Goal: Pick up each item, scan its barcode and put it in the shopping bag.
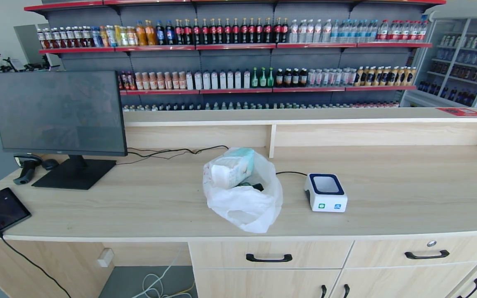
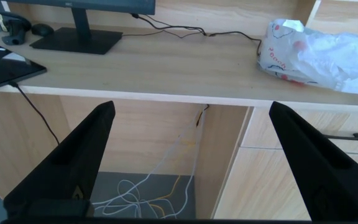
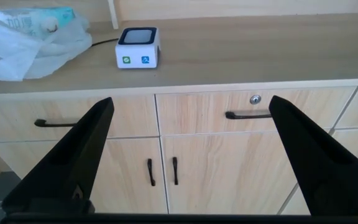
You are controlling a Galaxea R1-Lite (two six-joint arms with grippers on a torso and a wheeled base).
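The pack (image 1: 234, 167) is tucked in the bag (image 1: 242, 203), scanner (image 1: 325, 192) at 3 o'clock. Probably soft and light, best pinched mid-body. The left gripper (image 2: 191, 109) and right gripper (image 3: 191, 101) are spread wide, empty.

The left end effector (image 2: 191, 107) and the right end effector (image 3: 191, 101) each hang empty, jaws spread wide, with the surface (image 2: 166, 68) ahead of them.

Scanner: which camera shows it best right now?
Head view: the scanner sits unobstructed, its dark top window facing up. Right wrist view catches it from lower, front-on. Left wrist view looks at the shopping bag.
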